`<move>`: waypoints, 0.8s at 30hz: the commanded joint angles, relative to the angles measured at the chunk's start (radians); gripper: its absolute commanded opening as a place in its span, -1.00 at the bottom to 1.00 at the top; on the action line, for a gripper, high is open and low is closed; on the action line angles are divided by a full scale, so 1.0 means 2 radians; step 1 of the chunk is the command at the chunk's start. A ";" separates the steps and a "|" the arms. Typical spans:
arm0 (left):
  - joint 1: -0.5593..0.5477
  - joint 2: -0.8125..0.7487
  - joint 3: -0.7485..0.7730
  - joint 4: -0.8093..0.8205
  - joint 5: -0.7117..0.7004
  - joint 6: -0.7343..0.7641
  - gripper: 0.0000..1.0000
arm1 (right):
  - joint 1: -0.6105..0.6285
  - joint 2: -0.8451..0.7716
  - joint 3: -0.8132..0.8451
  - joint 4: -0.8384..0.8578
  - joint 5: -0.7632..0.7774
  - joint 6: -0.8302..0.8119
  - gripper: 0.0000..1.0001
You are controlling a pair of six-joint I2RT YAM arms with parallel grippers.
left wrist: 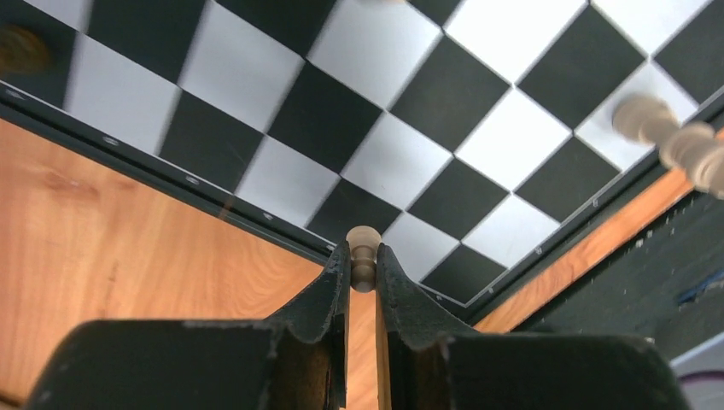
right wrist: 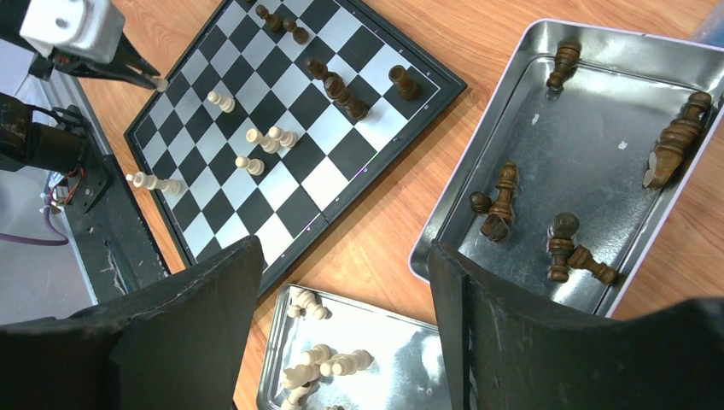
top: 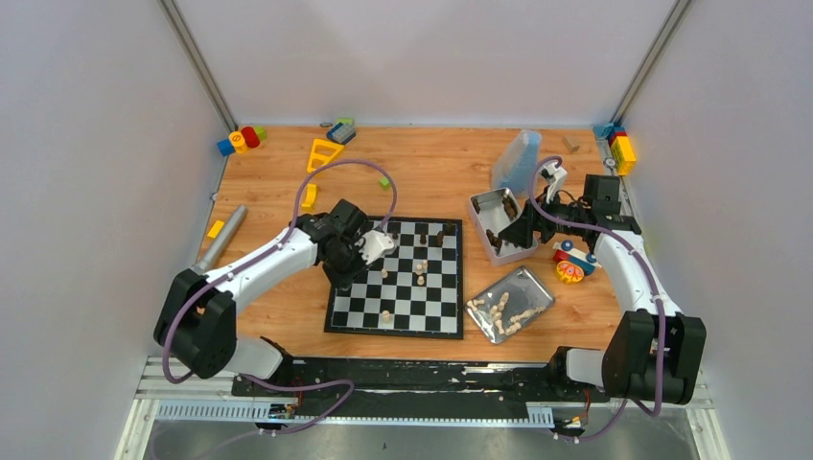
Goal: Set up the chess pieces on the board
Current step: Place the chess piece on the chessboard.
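Pinching a cream pawn [left wrist: 364, 237] at its very fingertips over the board's [left wrist: 410, 154] left edge, the left gripper [left wrist: 363, 265] is risking a slip; the right gripper [right wrist: 341, 256] is hanging open.

Left end effector [top: 350, 273] over board [top: 436, 321] left edge, gripping a cream pawn; cream pieces [top: 420, 268] mid-board; right end effector [top: 513, 230] over tray [top: 475, 201].

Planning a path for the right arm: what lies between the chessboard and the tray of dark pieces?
Only bare wooden table separates the chessboard from that tray, as the right wrist view shows plainly.
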 commanded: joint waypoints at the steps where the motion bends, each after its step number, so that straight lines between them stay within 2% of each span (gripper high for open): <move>1: 0.000 -0.032 -0.030 -0.023 0.028 0.047 -0.84 | 0.001 -0.005 0.000 0.007 -0.007 -0.014 0.43; 6: 0.000 -0.052 -0.051 -0.023 0.038 0.067 -0.79 | 0.001 -0.005 -0.001 0.006 -0.007 -0.015 0.43; 24: 0.000 -0.025 -0.063 -0.017 0.055 0.080 -0.70 | 0.001 0.002 -0.001 0.003 -0.006 -0.019 0.43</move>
